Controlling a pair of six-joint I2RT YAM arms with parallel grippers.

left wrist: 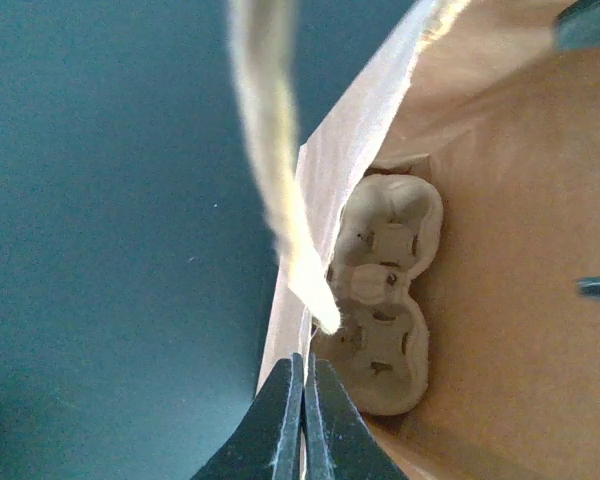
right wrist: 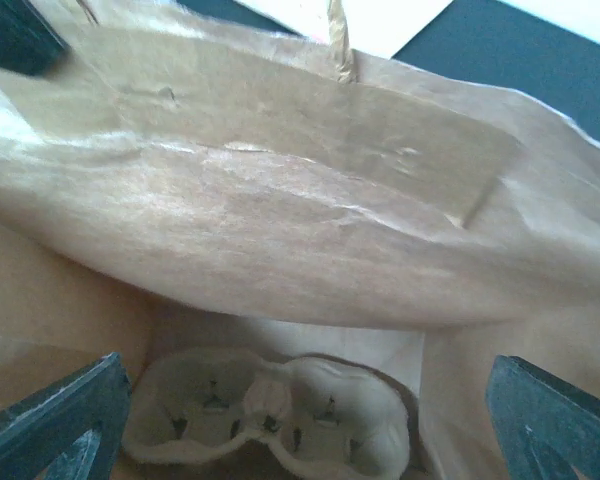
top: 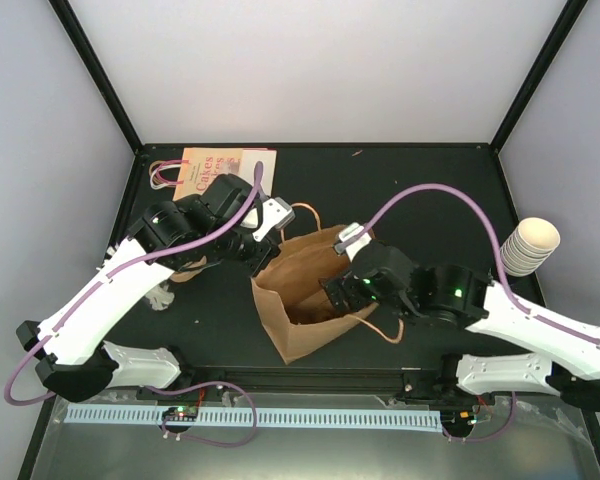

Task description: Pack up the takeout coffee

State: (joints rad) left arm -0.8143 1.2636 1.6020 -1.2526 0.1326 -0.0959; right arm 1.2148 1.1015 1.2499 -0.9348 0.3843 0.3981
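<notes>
The brown paper bag stands open at the middle of the table. My left gripper is shut on its left rim; in the left wrist view the paper wall runs down between the closed gripper. My right gripper hangs open in the bag's mouth, its fingers spread wide over a pulp cup tray that lies on the bag's floor. The takeout coffee does not show clearly. A small pale shape under my left forearm is too hidden to identify.
A nested stack of lidless cream cups lies at the table's right edge. A printed paper bag lies flat at the back left. The brown bag's twisted handles stick out at the back and the front right.
</notes>
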